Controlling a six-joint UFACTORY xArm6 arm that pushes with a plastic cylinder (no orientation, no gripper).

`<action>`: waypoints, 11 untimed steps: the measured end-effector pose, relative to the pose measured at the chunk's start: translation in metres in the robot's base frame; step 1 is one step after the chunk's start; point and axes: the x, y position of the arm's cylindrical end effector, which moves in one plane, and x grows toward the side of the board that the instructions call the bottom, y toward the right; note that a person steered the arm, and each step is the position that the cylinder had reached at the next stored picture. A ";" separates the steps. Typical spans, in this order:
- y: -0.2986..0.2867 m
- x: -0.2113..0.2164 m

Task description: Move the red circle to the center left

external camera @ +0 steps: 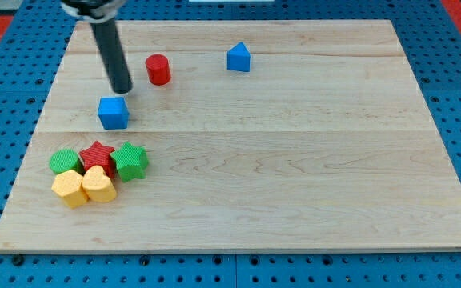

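Looking at the table [310, 184], you've got the red circle [158, 70] sitting up near the view's top, left of the middle, and that's not centre left yet. Your tool, a bare rod with no jaws to open or close, grips nothing; its tip [122, 90] rests just left of the red circle, a clear gap apart, and just above the blue cube [113, 113]. So the job looks barely begun, by my reckoning: the circle wants to travel down and leftward. Mind the blue cube in that lane, and the cluster lower left: green blocks [64, 162], red star [98, 155], yellow blocks [70, 189]. The blue house-shaped block [238, 58] sits well clear.
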 end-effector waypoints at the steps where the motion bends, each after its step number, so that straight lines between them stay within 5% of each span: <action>1: 0.005 0.043; 3: 0.016 0.059; 5: 0.193 0.008; 6: 0.144 -0.074; 7: 0.060 -0.110; 8: 0.029 -0.051; 9: 0.041 -0.097; 10: 0.104 -0.080; 11: 0.087 -0.050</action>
